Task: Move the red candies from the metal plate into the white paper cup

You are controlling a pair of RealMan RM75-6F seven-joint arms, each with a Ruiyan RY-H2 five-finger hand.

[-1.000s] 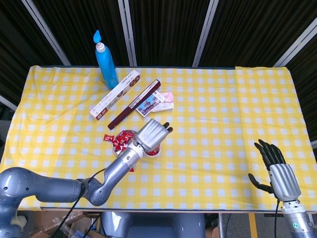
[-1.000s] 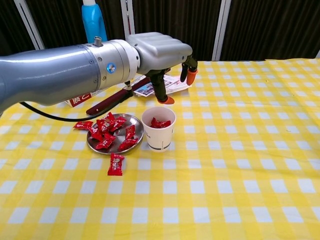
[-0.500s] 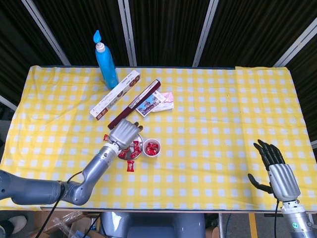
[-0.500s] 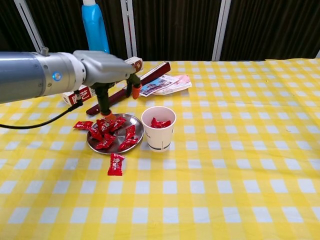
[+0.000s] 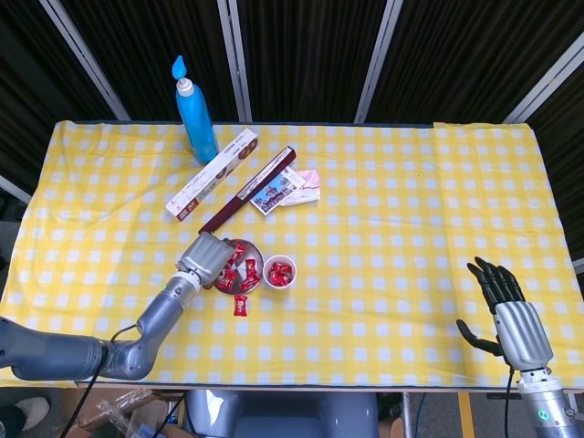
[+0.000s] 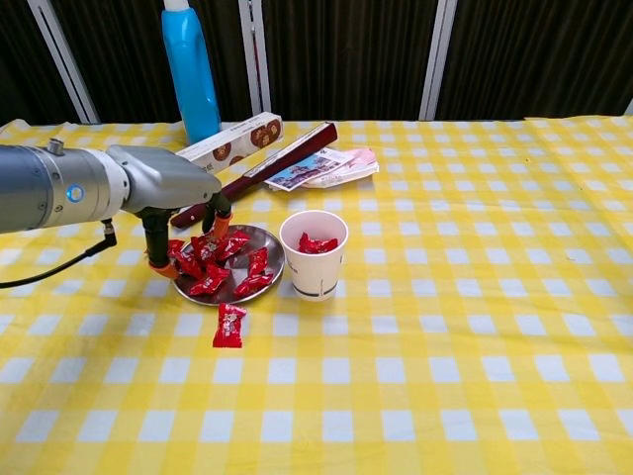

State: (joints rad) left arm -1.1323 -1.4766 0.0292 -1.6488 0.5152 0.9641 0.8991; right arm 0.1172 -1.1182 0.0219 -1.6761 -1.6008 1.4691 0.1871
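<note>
The metal plate (image 6: 276, 260) (image 5: 256, 252) holds several red candies (image 6: 213, 279). Just to its right stands the white paper cup (image 6: 315, 267) (image 5: 280, 272), with red candies (image 6: 317, 242) inside. One red candy (image 6: 228, 325) (image 5: 239, 306) lies loose on the cloth in front of the plate. My left hand (image 6: 170, 190) (image 5: 205, 257) hangs over the plate's left side with its fingers (image 6: 158, 263) spread and pointing down; one tip is at the plate's left rim, and nothing is gripped. My right hand (image 5: 505, 308) rests open at the table's front right, far from the plate.
A blue bottle (image 6: 191, 69) (image 5: 195, 114) stands at the back left. A long biscuit box (image 5: 212, 173), a dark long box (image 5: 251, 192) and leaflets (image 5: 290, 189) lie behind the plate. Yellow checked cloth covers the table.
My left hand has moved left and down, from above the cup to the plate's left side. The right hand has stayed still.
</note>
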